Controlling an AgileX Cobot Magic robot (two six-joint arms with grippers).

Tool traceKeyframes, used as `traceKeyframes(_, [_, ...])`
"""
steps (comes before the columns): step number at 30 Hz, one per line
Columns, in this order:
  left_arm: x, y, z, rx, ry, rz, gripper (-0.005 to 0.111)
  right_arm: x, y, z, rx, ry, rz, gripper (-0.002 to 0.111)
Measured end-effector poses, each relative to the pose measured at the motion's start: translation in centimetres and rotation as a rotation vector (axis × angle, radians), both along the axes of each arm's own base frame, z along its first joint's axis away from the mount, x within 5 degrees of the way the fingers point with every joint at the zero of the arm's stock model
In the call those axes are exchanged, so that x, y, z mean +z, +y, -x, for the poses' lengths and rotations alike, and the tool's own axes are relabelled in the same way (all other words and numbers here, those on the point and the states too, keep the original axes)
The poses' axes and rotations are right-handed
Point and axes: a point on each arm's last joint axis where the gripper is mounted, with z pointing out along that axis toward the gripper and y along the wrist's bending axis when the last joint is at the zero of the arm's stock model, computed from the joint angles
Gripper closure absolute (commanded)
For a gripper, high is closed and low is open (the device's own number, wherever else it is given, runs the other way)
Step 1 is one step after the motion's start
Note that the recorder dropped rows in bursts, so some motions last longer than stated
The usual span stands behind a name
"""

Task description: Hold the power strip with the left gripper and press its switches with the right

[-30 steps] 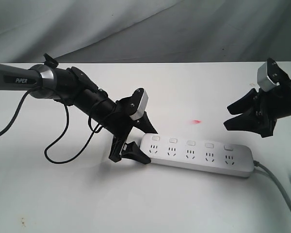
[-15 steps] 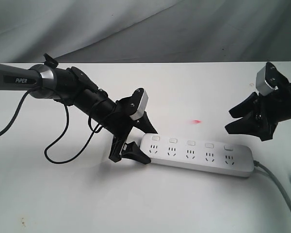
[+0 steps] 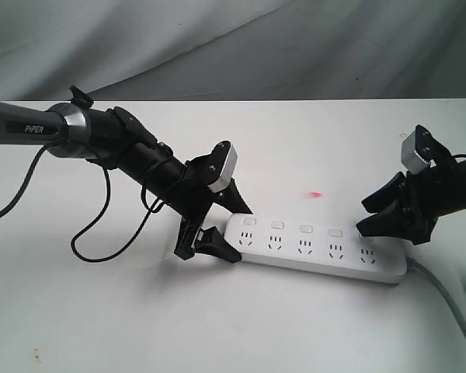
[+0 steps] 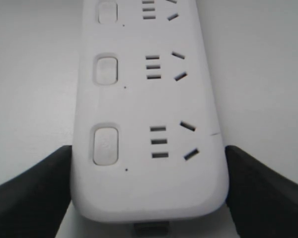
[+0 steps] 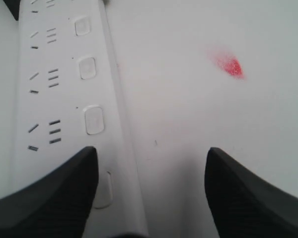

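Far left in ext. view: black arm w/ silver collar + "PiPER" lettering (image 3: 35,128) reaches in low over the white table (image 3: 295,140), thin black wire (image 3: 101,233) looping under it. The left tool (image 3: 241,235) sits at the left end of the power strip (image 3: 318,249), clenched on it. In the left wrist view one black finger (image 4: 35,198) presses each long side of the rounded end, no gap seen either side.

The strip lies flat on the table, front-centre, long axis running left-right, right end angled slightly toward the near edge. Sockets face up. The switches (image 3: 306,230) run along the far edge, one per socket. 4 show in ext. view; the one at the right end is hidden behind the right tool.

Mid-table, beyond the strip and apart from it: small red mark (image 3: 316,193).

The right tool (image 3: 363,217) is released, fingers part open and holding nothing, tips low over the strip's right end. Right wrist view: one finger (image 5: 49,198) hangs over the strip next to the last switch (image 5: 104,191), partly covering it. The other is over bare table beyond the far edge. Contact w/ the switch: can't tell.

Far right: grey cable (image 3: 443,299) leaves the strip's right end and runs toward the near-right corner.
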Motion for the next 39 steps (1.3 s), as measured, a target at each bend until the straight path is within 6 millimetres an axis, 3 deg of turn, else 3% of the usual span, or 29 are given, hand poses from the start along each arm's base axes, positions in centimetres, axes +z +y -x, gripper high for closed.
traceKeyframes(25, [0.0, 0.0, 0.0, 0.0, 0.0, 0.0, 0.075, -0.4, -0.3, 0.3, -0.04, 0.032, 0.056, 0.051])
traceKeyframes(32, [0.0, 0.0, 0.0, 0.0, 0.0, 0.0, 0.075, -1.6, -0.2, 0.4, -0.066, 0.088, 0.006, 0.051])
traceKeyframes(39, [0.0, 0.0, 0.0, 0.0, 0.0, 0.0, 0.075, -1.3, 0.0, 0.3, -0.055, 0.059, -0.019, 0.051])
